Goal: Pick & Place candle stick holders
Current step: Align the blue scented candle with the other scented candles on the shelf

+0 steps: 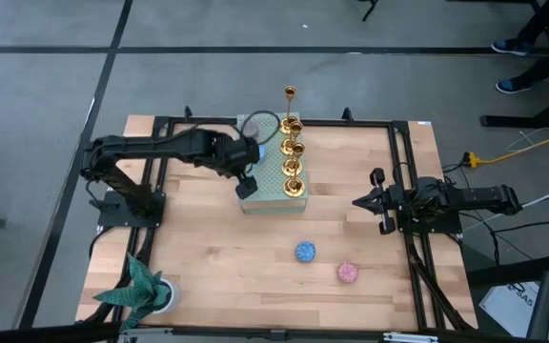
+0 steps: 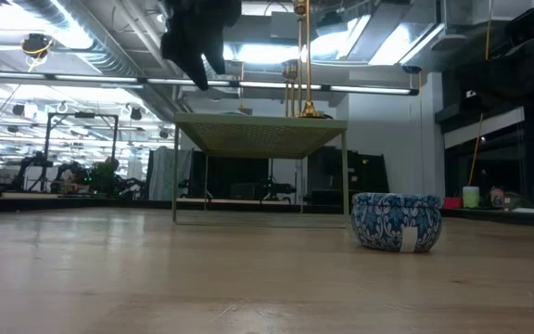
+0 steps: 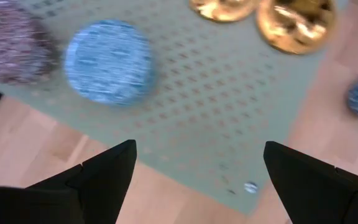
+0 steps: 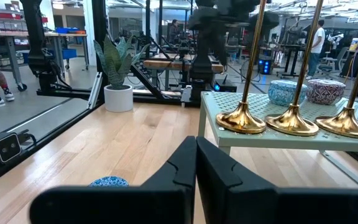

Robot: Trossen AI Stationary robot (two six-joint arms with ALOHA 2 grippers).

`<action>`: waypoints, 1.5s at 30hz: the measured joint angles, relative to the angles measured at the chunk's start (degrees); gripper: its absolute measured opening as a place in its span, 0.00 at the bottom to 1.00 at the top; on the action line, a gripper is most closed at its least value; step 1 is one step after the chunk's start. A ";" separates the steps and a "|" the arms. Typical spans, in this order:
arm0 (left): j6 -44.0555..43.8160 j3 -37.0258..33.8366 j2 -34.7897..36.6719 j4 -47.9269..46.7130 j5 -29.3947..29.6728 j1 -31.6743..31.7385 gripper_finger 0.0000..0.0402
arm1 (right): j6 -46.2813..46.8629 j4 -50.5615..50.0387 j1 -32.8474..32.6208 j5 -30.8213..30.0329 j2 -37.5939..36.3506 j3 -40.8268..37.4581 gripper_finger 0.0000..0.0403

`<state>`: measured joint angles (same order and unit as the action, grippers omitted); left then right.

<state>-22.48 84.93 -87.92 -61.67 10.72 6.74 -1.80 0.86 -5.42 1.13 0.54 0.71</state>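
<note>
Several shiny gold candle stick holders [image 1: 293,152] stand in a row on their round flared bases along the right edge of a green perforated stand [image 1: 273,195] at the table's middle far side. Their thin stems rise high in the right wrist view [image 4: 291,121]. My left gripper [image 3: 197,180] is open and empty, hovering above the stand's near left corner [image 1: 246,188], pointing down. My right gripper [image 4: 196,168] is shut and empty, raised at the table's right side [image 1: 365,202], pointing toward the stand.
A blue disc [image 3: 107,61] and a dark pink disc [image 3: 11,46] lie on the stand's top. Another blue disc [image 1: 305,252] and a pink disc [image 1: 348,272] lie on the wooden table nearer the front. A potted plant [image 1: 143,288] stands at the near left corner.
</note>
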 joint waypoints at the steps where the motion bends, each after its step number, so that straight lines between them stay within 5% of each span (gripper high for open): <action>1: -0.08 0.00 0.00 0.01 0.04 -1.04 0.87 | 0.00 0.00 0.01 0.00 0.00 0.00 0.04; 11: 3.64 -0.02 0.00 3.52 11.74 -9.49 0.87 | 0.00 0.00 0.00 0.00 0.00 0.00 0.04; 20: 4.61 -0.07 -0.63 6.07 12.03 -13.80 0.86 | 0.00 0.00 -0.01 -0.02 0.00 0.00 0.04; 35: 6.98 -0.04 -3.56 11.08 4.55 -18.01 0.86 | 0.00 0.04 0.01 0.00 -0.01 0.00 0.04; 45: -5.83 -0.02 -7.61 16.72 4.57 -26.22 0.86 | 0.00 -0.02 0.00 -0.02 0.00 0.00 0.04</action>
<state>-28.31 84.90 -95.53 -44.95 15.29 -19.48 -1.80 0.84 -5.42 1.10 0.54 0.71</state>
